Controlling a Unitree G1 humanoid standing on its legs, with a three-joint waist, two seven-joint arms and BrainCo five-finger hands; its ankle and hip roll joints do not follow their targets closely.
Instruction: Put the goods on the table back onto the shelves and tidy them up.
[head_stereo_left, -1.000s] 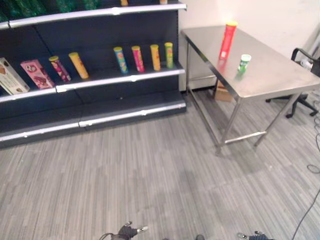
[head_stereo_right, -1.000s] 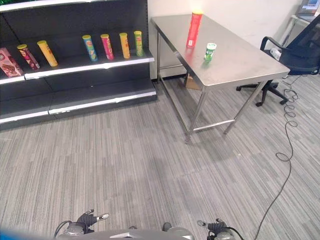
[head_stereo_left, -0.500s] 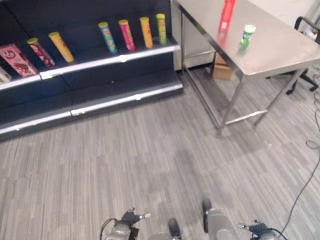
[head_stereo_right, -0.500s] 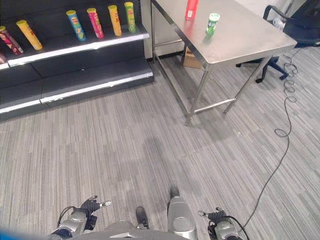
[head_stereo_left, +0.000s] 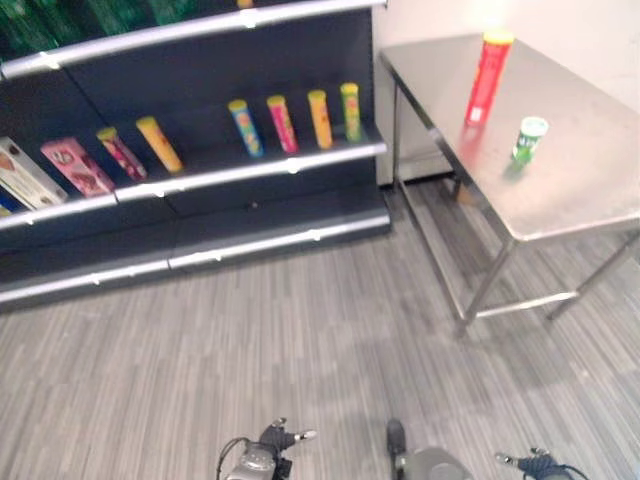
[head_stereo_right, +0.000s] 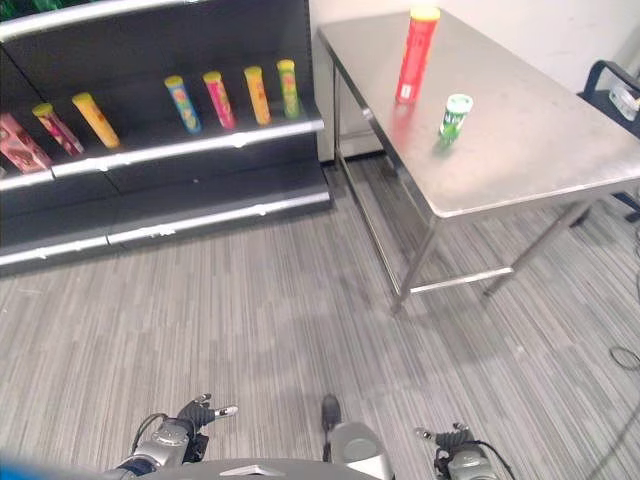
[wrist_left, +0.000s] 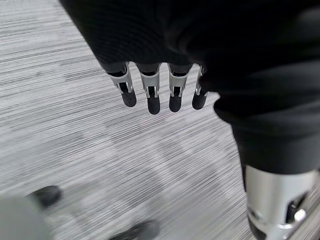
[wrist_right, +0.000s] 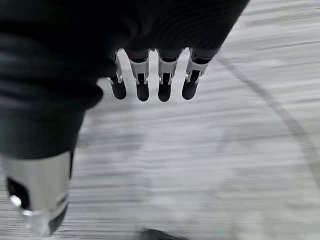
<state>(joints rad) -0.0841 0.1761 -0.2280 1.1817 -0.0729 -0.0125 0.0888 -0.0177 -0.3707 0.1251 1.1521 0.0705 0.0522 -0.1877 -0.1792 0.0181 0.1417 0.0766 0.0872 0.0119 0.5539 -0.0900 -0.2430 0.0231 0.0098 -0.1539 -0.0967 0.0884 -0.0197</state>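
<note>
A tall red can with a yellow lid (head_stereo_left: 487, 78) stands on the steel table (head_stereo_left: 590, 190) at the right. A short green can (head_stereo_left: 528, 139) stands beside it, nearer the table's middle. On the dark shelf (head_stereo_left: 250, 172) at the back left, several tall cans (head_stereo_left: 296, 121) lean in a row. My left hand (wrist_left: 155, 90) hangs low over the floor, fingers straight and holding nothing. My right hand (wrist_right: 150, 80) hangs the same way, empty. Both hands also appear at the bottom edge of the eye views, left hand (head_stereo_right: 190, 425) and right hand (head_stereo_right: 455, 455), far from the table.
Boxes of goods (head_stereo_left: 70, 165) and two more cans (head_stereo_left: 158, 143) sit on the shelf's left part. A lower shelf board (head_stereo_left: 270, 235) stands out above the grey striped floor (head_stereo_left: 250, 360). A black office chair (head_stereo_right: 615, 90) stands beyond the table.
The whole picture has shifted, so the camera has moved; the table now sits closer and further right. Both hands still hang low, empty.
</note>
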